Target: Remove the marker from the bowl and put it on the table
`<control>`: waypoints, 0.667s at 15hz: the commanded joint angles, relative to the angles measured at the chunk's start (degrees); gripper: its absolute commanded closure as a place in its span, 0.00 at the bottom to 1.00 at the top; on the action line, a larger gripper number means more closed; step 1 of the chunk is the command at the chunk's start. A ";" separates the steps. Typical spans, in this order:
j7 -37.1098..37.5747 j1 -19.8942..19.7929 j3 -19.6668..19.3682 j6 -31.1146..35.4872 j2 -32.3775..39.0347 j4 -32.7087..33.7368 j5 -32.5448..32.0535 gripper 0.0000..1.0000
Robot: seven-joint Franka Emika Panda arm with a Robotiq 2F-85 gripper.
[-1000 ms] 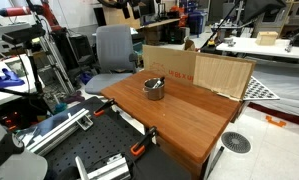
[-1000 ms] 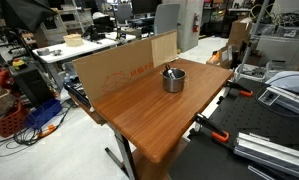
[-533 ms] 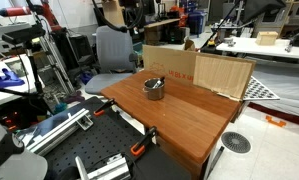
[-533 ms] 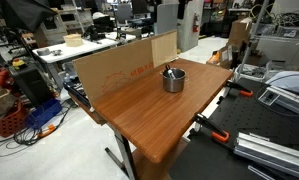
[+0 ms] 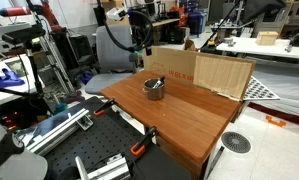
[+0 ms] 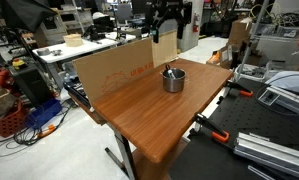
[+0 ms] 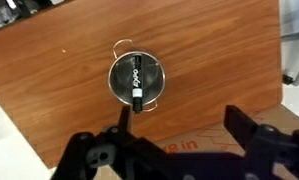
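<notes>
The small grey metal bowl [image 5: 153,88] stands on the reddish-brown table [image 5: 189,122] near its far edge, and shows in both exterior views [image 6: 173,80]. The marker [image 7: 135,84], dark with a whitish section, lies inside the bowl [image 7: 137,62] in the wrist view; its tip sticks up over the rim in an exterior view [image 6: 169,70]. My gripper [image 7: 181,125] is open and empty, well above the bowl and a little behind it, over the cardboard edge [image 5: 144,43] [image 6: 167,30]. The table fills most of the wrist view [image 7: 214,50].
Tan cardboard sheets [image 5: 214,70] [image 6: 109,65] stand along the table's far edge, close behind the bowl. A grey office chair [image 5: 113,48], black clamps and aluminium rails [image 5: 99,165] and lab clutter surround the table. White tables [image 6: 79,45] stand further back.
The arm and gripper have come into both exterior views, hanging above the bowl and cardboard. The bowl and marker have not moved.
</notes>
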 commanded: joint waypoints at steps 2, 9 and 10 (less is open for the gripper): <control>0.52 1.26 -1.99 4.49 4.08 0.22 -1.71 0.00; 1.95 2.10 -5.58 8.45 10.27 1.46 -2.77 0.00; 2.39 2.30 -6.21 8.98 11.16 1.77 -3.20 0.00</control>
